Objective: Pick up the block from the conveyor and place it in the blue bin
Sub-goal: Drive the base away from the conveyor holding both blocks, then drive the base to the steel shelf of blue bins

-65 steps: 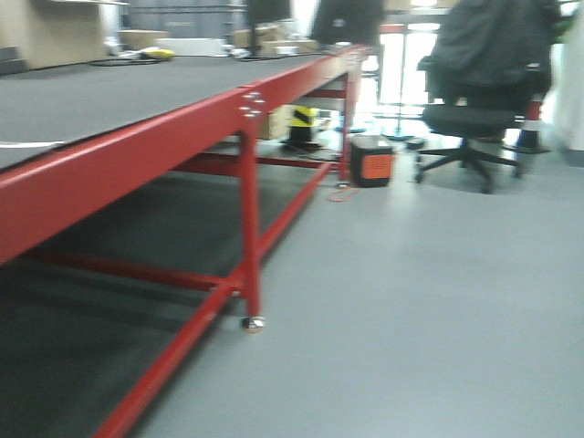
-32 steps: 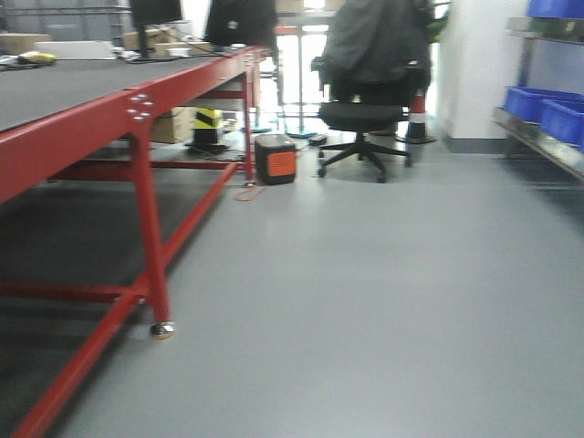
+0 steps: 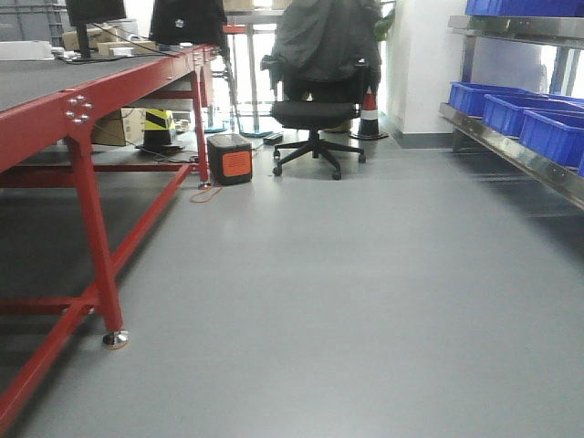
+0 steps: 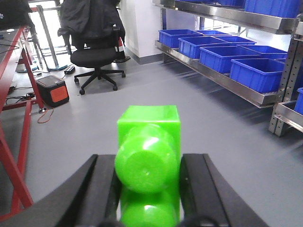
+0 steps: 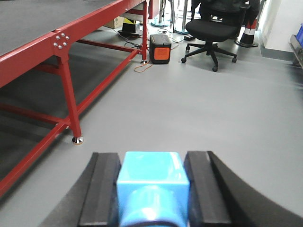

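Now left gripper [image 4: 148, 165] clamps green block [image 4: 148, 137], right gripper [image 5: 151, 161] clamps light-blue block [image 5: 151, 182]; blue bins [image 4: 258, 75] on shelf [image 4: 222, 80], conveyor [image 5: 28, 19] opposite.

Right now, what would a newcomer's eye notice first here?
A bright green block sits clamped in the left pincer, a light blue block in the right pincer. Beyond, blue bins line a steel shelf at right; the red-framed conveyor runs at left.

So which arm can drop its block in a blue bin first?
Probably the left. The left gripper holds a green block and looks toward the blue bins on the shelf. The right gripper, holding a light blue block, faces the red conveyor frame instead.
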Action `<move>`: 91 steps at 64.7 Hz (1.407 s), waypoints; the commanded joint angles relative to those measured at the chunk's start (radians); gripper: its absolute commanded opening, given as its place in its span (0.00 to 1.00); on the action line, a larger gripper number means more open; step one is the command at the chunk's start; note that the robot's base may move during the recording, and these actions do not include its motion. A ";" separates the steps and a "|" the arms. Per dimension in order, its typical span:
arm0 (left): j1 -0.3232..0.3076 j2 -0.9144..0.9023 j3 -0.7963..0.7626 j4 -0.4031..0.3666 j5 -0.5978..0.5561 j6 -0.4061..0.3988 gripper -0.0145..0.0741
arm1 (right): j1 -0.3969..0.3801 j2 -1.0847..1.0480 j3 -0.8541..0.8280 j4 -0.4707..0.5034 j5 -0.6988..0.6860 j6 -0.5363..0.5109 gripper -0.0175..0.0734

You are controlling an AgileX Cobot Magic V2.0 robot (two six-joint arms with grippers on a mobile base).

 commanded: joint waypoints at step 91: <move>-0.006 -0.005 -0.001 -0.002 -0.015 -0.008 0.04 | 0.000 -0.001 0.003 -0.005 -0.021 -0.003 0.03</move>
